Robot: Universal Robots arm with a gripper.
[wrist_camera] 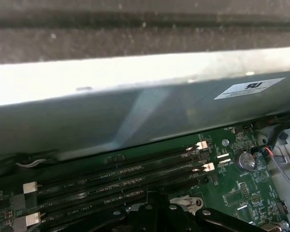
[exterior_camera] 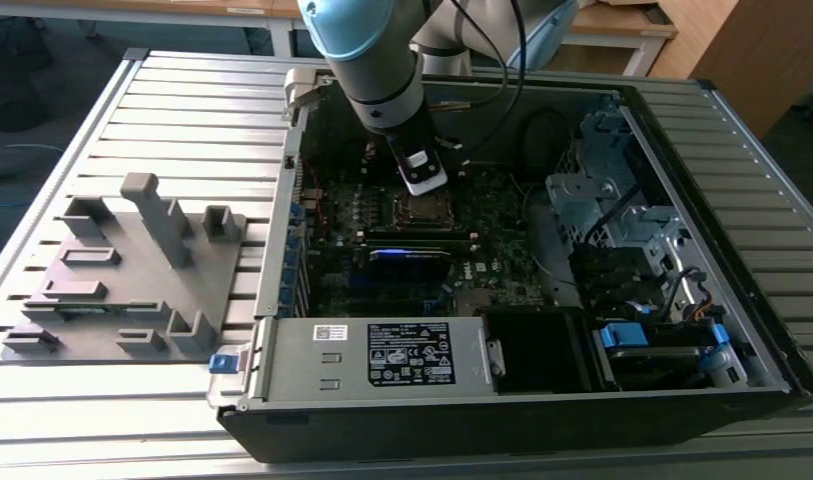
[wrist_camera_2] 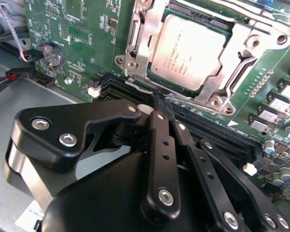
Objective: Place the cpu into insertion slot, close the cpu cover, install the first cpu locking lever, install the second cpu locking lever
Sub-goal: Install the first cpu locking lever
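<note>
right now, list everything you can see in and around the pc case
open black computer case: one, black, on table
slatted grey metal table: one, grey, under case
grey moulded fixture block: one, grey, exterior view's left of case
dark green motherboard: one, green, inside case
square silver-topped cpu: one, silver-grey, mid-board
silver cpu cover frame: one, silver, flat around cpu
long black memory slots: several, black, beside cpu
silver power supply box: one, silver, inside case
robot arm: one, light blue, above case
claw: one, black, shut, near cover frame
</note>
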